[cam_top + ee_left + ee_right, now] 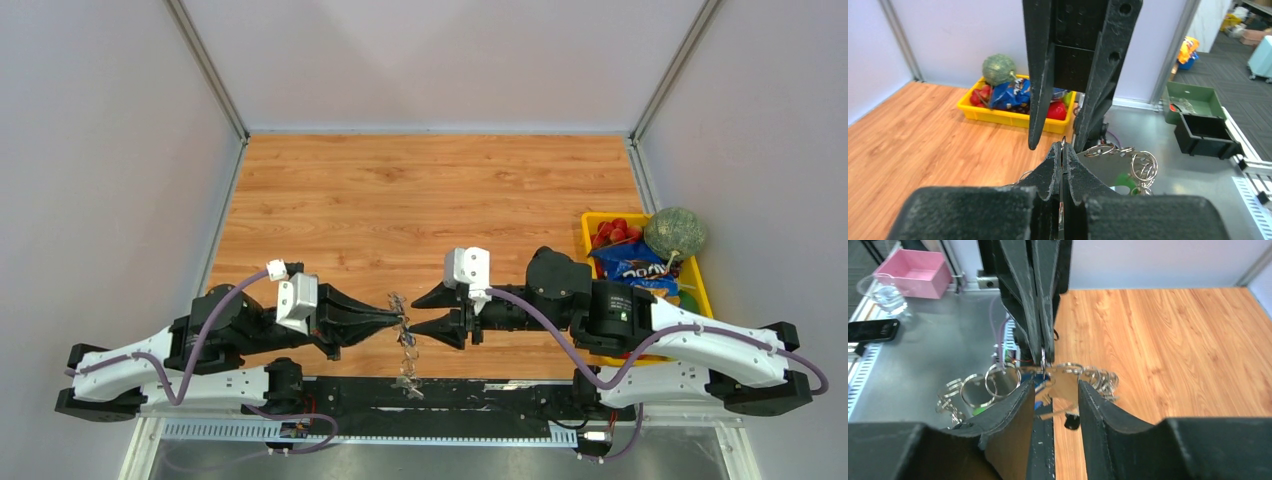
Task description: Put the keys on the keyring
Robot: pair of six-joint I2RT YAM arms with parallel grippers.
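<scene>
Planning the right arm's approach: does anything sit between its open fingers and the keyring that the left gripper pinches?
Nothing visible does. The right gripper faces the left gripper directly, the keyring hanging bare between them.

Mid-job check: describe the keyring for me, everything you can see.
The keyring is a thin silvery metal hoop, seen edge-on, pinched between the shut fingers of the left gripper and held in the air. Smaller silvery rings hang linked from it in a chain, with a green tag among them. The right gripper faces it, open; whether it touches the hoop cannot be told.
</scene>
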